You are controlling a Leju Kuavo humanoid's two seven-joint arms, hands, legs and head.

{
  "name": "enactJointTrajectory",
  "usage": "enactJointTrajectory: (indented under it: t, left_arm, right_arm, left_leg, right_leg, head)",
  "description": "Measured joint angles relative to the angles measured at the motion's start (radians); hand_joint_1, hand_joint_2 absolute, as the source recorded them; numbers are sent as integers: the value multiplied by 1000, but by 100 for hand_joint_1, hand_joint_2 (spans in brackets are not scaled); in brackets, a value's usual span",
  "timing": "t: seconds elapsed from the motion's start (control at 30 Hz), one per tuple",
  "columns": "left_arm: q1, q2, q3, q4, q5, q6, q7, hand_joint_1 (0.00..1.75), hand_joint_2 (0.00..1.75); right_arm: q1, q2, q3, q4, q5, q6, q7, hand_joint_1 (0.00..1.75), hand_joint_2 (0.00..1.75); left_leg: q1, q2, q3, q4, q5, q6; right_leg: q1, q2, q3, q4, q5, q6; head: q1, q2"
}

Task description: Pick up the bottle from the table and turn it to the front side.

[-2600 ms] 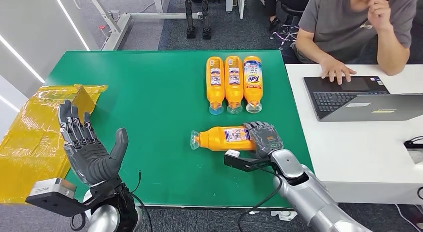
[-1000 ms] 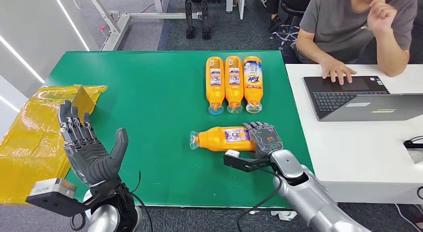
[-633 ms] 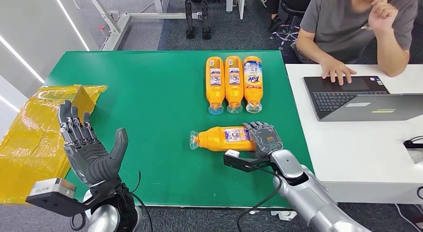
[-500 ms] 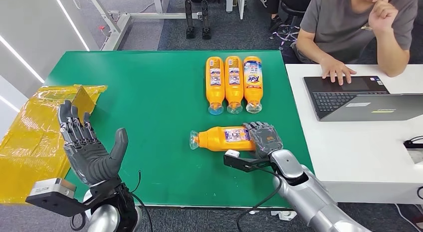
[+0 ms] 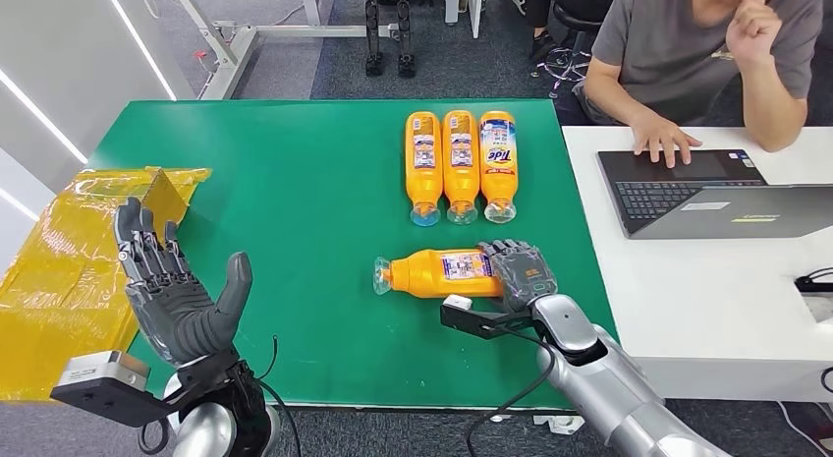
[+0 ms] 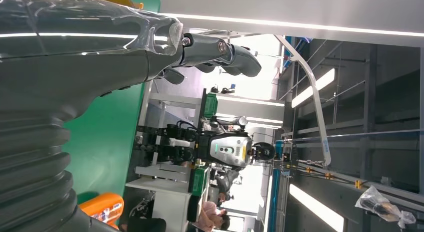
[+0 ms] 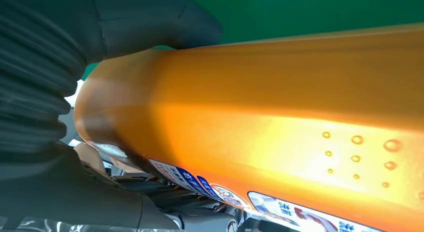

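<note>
From the head view I have the orange detergent bottle (image 5: 437, 273) held on its side above the green table (image 5: 295, 182), cap toward the left, with my right hand (image 5: 518, 272) wrapped over its base end. The label facing up looks like the back panel, small print and not the big logo. Three more Tide bottles (image 5: 460, 166) lie side by side farther back, well apart from mine. My left hand (image 5: 177, 285) is raised over the table's near left corner, fingers spread, holding nothing. A person (image 5: 702, 54) sits at the white desk (image 5: 707, 300) with a laptop (image 5: 688, 192).

The left wrist view confirms it: the left hand's fingers (image 6: 220, 52) stick out into open air, with nothing between them.

In the right wrist view the bottle's orange body (image 7: 280, 107) lies right against the palm, the thumb (image 7: 150, 22) curled over one side and the darker fingers (image 7: 165, 197) under the label edge, so the grasp looks closed.

My worry is the grip sitting at the very base. As I hold it up, the long cap end could sag and the smooth plastic could slip or swing round, spoiling the turn to the front side.
</note>
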Motion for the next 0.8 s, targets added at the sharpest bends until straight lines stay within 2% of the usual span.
enactJointTrajectory:
  t: [0.8]
  left_arm:
    - [0, 0, 0, 0, 0, 0, 0, 0, 175]
  right_arm:
    - [0, 1, -5, 0, 0, 0, 0, 175, 175]
  left_leg:
    - [0, 0, 0, 0, 0, 0]
  right_leg:
    - [0, 0, 0, 0, 0, 0]
  head:
    - [0, 0]
